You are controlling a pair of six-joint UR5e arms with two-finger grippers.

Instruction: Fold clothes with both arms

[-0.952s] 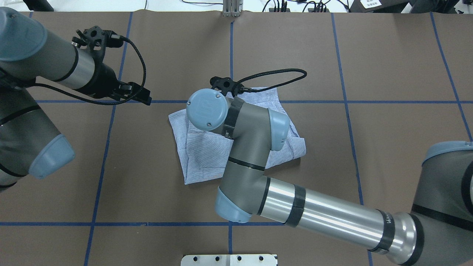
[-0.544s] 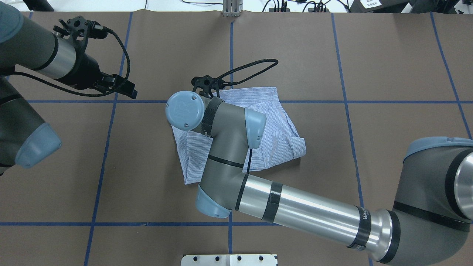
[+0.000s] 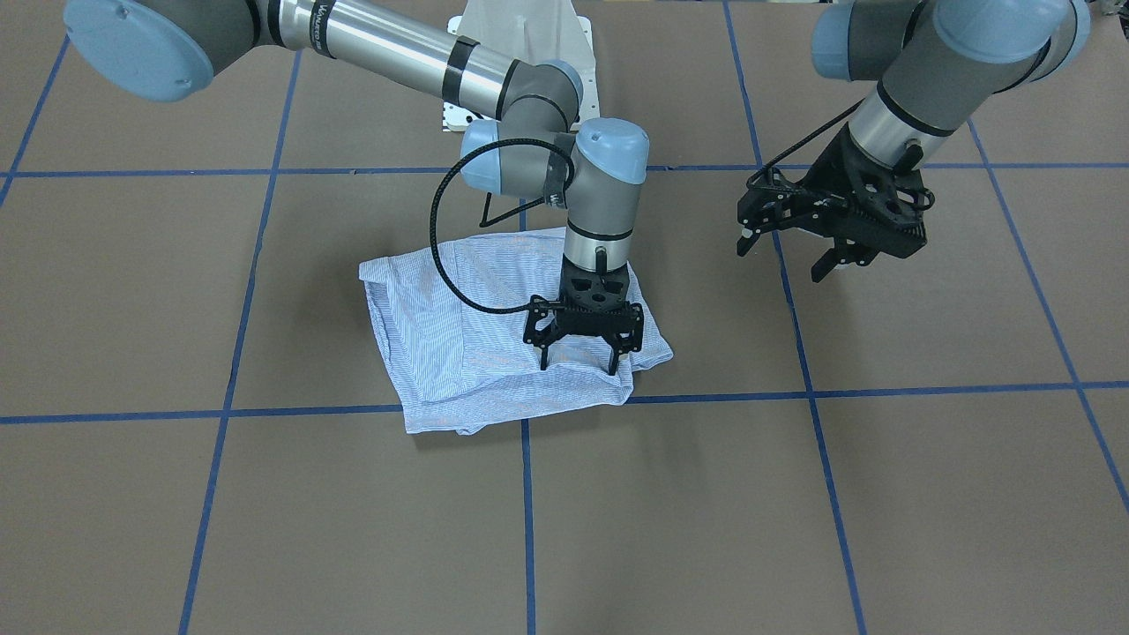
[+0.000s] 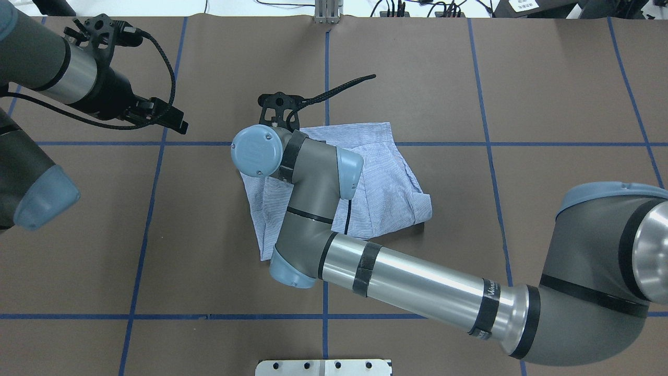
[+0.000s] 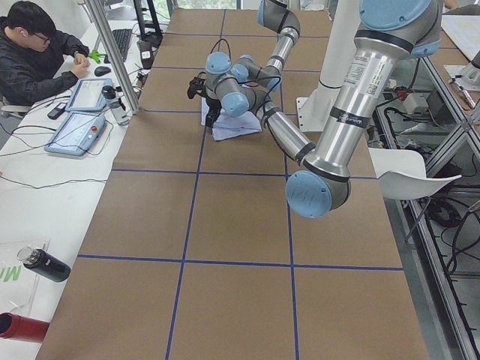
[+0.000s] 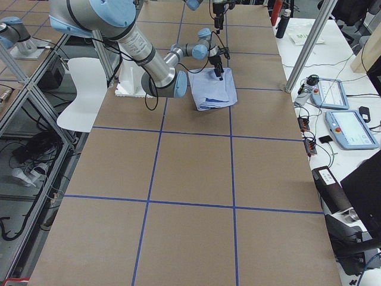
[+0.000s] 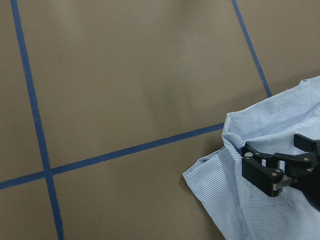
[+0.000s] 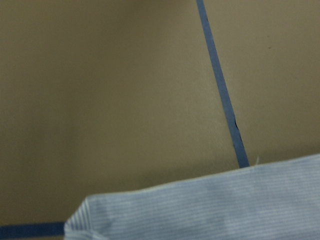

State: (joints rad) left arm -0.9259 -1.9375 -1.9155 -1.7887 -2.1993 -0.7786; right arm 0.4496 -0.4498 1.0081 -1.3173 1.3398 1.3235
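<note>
Right claw [image 3: 578, 360] spread over the folded shirt [image 3: 459, 339].
Shirt lies mid-tabletop [image 3: 265, 529]; this claw slants down at the edge farthest from the robot. Left claw [image 3: 783, 260], also spread, hangs well apart from it.

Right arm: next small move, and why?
Probably ease the right gripper straight down and shut it on the shirt near that corner. Its jaws stand open, tips pointing down at the cloth, and nothing is gripped; whether the tips touch it I cannot tell. The left gripper is open and off to the side, clear of the shirt.
</note>
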